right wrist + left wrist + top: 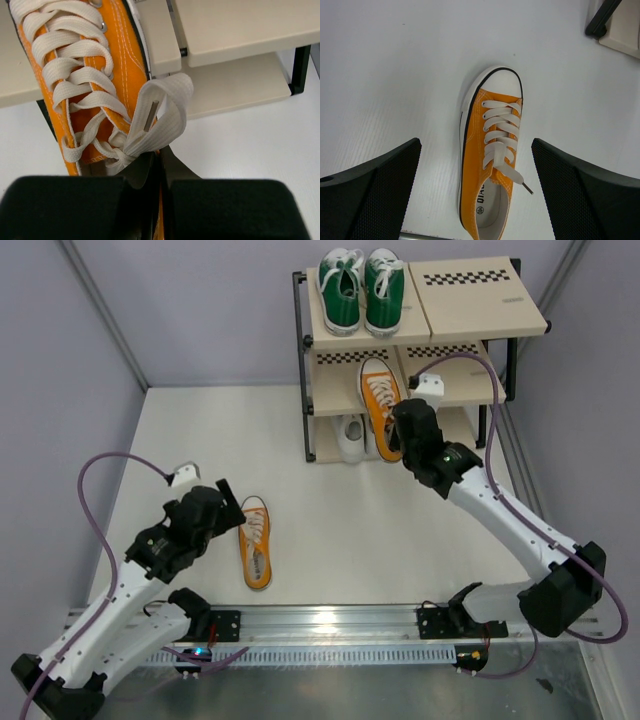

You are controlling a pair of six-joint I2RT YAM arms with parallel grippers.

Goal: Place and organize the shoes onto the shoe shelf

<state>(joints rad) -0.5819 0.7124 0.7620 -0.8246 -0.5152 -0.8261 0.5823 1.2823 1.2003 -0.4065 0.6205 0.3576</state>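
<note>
I list: green pair [362,290] atop shelf [480,300], white shoes [349,437] low, orange shoe [381,400] pinched by right gripper [159,175] at mid-tier, mate [490,165] pending under wide-open left gripper [475,150].

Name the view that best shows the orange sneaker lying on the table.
Left wrist: the orange canvas sneaker fills the centre, laces and toe cap clear. Top external shows it whole but small. Right wrist shows only its mate.
</note>
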